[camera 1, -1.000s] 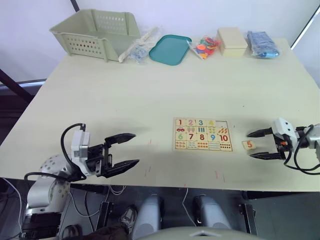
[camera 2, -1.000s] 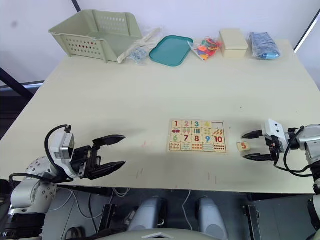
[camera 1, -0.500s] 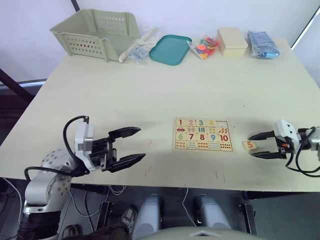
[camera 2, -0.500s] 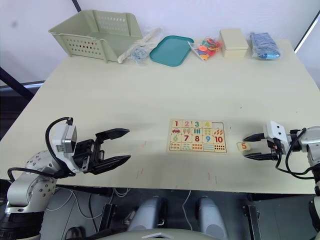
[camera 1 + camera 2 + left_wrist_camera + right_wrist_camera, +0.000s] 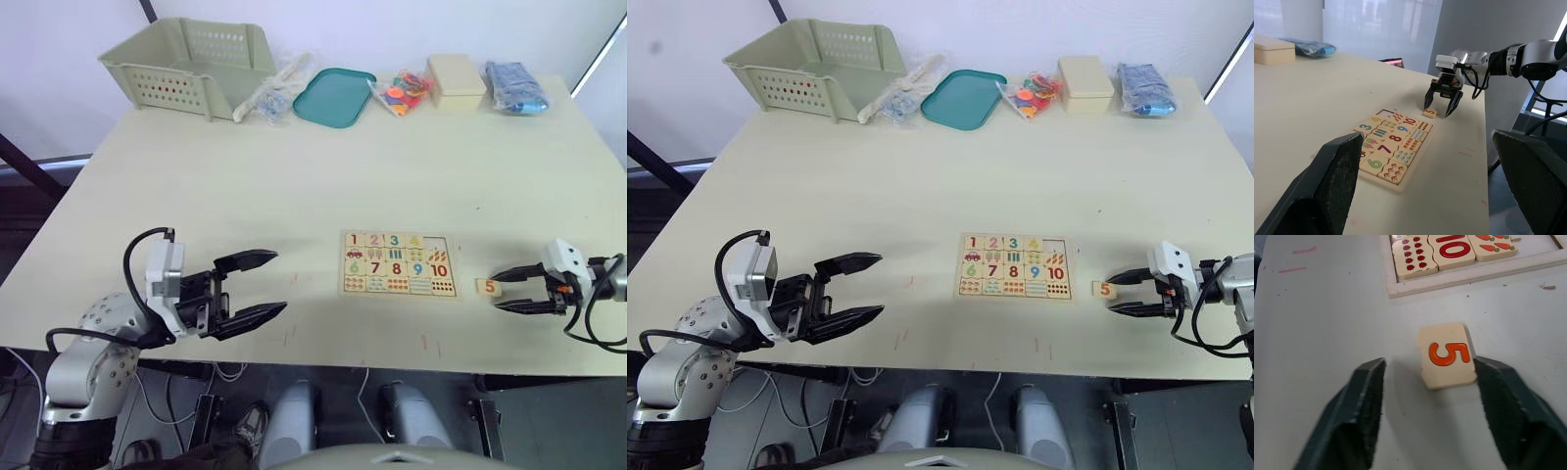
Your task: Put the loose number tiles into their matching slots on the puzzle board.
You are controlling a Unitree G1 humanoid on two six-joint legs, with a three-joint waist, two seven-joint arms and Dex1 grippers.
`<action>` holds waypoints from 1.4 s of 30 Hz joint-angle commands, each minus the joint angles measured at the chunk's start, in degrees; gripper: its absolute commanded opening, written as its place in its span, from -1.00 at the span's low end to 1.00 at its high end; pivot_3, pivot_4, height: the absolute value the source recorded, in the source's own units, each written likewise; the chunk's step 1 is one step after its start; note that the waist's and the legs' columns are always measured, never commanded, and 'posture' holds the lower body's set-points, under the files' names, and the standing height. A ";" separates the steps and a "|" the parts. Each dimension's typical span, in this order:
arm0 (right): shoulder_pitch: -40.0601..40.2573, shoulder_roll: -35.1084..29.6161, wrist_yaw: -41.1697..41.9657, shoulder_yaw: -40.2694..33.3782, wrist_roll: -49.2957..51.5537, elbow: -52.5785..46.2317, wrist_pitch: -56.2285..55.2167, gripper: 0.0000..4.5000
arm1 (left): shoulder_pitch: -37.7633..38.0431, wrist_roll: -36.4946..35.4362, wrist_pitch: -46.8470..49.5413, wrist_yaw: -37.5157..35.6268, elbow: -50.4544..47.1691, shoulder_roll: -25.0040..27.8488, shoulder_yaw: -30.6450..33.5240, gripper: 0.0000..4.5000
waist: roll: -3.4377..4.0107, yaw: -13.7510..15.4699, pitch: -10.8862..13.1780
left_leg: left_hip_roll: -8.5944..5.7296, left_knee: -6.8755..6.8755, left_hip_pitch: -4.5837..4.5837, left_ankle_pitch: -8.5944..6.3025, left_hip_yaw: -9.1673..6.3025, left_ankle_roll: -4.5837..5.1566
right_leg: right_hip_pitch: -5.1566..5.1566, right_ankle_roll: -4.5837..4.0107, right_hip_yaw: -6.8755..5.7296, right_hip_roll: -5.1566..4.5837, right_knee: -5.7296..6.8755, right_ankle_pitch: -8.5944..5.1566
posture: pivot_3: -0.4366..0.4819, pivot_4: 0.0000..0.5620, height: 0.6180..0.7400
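Observation:
The puzzle board (image 5: 397,264) lies flat near the table's front, right of centre. Tiles 1 to 4 sit in its top row, and the slot (image 5: 436,242) at the row's right end is empty. One loose number tile (image 5: 487,287), printed with an orange 5, lies on the table just right of the board. My right gripper (image 5: 496,292) is open and low over the table, its fingertips on either side of the tile's right edge. The right wrist view shows the tile (image 5: 1447,355) close to one finger (image 5: 1501,396). My left gripper (image 5: 279,282) hovers open and empty, well left of the board.
Along the far edge stand a green basket (image 5: 186,59), clear plastic bags (image 5: 269,93), a teal tray (image 5: 333,96), a bag of coloured pieces (image 5: 402,93), a cream box (image 5: 456,80) and a blue packet (image 5: 514,86). The table's front edge runs close under both grippers.
My right gripper has drawn back a little to the right and its fingers have narrowed, while the 5 tile has turned a little. My left gripper has shifted slightly right toward the board.

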 commanded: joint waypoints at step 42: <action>-5.35 -8.86 -14.77 -5.11 -8.61 -48.33 46.70 -0.57 | 0.40 1.72 -6.98 -4.35 7.12 -1.78 2.06 1.00 | 0.19 -0.01 0.06 | 0.01 0.03 -0.02 0.00 -0.02 0.00 | -0.06 0.00 0.00 0.02 0.02 0.00 | -0.05 -0.47 1.00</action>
